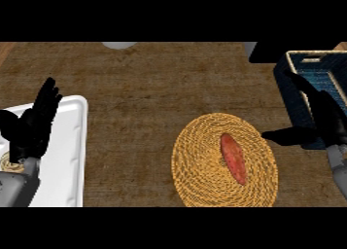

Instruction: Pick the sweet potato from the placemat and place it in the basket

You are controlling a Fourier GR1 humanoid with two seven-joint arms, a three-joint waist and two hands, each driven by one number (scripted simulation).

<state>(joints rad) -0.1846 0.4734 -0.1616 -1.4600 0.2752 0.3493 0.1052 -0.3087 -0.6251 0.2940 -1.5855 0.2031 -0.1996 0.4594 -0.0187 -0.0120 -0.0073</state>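
Sweet potato (pixel 233 158) lies on the round woven placemat (pixel 197 180), beside the released right hand (pixel 326 121) near the counter's right-edge basket (pixel 305 61).

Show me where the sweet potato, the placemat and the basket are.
sweet potato (pixel 233 158), head view, middle of its body.
placemat (pixel 197 168), head view, bare woven part at left.
basket (pixel 342 78), head view, right wall.

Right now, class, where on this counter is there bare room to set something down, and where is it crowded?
Bare counter stretches between the white tray and the woven placemat, and across the far side. It is crowded at the right: the right robot hand sits between the placemat, holding the sweet potato, and the blue basket.
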